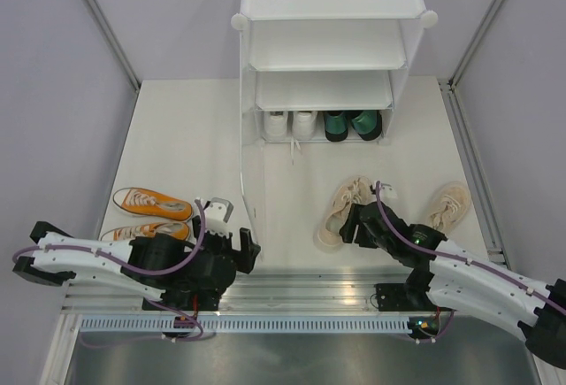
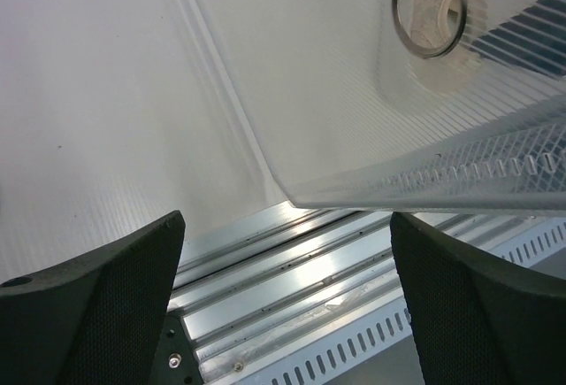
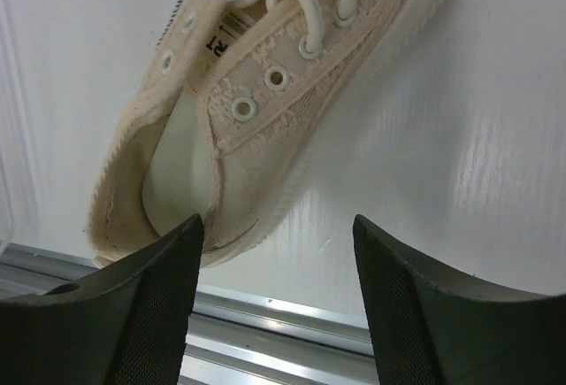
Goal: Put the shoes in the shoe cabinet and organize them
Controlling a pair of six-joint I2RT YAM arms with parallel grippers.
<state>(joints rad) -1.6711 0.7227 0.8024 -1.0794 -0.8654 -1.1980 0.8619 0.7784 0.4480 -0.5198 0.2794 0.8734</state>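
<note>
The right jaws are released and spread wide, holding nothing. A cream sneaker [image 3: 265,128] lies on the counter [image 1: 186,137] just ahead of them, its heel opening turned toward them. The heel rim meets the tip of their left finger [image 3: 150,305] in the wrist view, but I cannot tell whether they touch. Its mate [image 1: 447,204] lies well off to their right.

The left jaws are also released and fully spread, with only the counter's metal rail [image 2: 292,270] under the gap. The orange sneakers [image 1: 150,202] lie side by side off to their left, beyond that arm.

Far ahead of both jaws stands the cabinet [image 1: 327,49]. White sneakers [image 1: 290,124] and green heels [image 1: 351,125] sit side by side in its lowest tier.
</note>
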